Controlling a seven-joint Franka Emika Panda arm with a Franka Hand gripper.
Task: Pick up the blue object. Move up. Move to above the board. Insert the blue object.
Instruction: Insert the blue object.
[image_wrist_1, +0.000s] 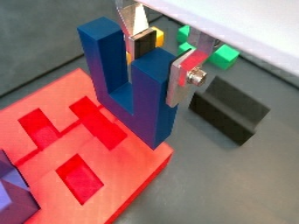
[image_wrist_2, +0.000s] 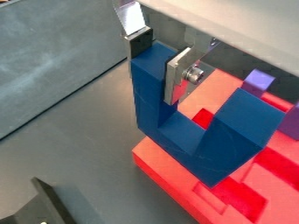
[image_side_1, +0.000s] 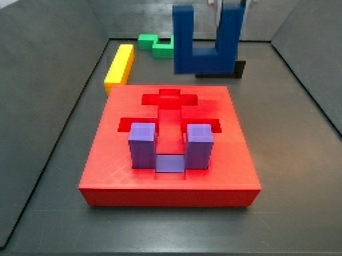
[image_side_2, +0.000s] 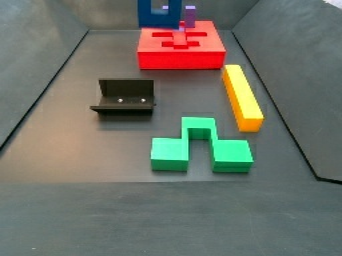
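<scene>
The blue object is a dark U-shaped block held upright, prongs up. My gripper is shut on one of its prongs, a silver finger on each side. In both side views the blue object hangs over the edge of the red board nearest the dark fixture, clear of its top. In the wrist views the board lies just below the block, and its open recesses show. The gripper's body is cut off at the frame edge in the side views.
A purple U-shaped block sits in a recess of the board. The yellow bar lies beside the board. A green block and the dark fixture stand on the floor.
</scene>
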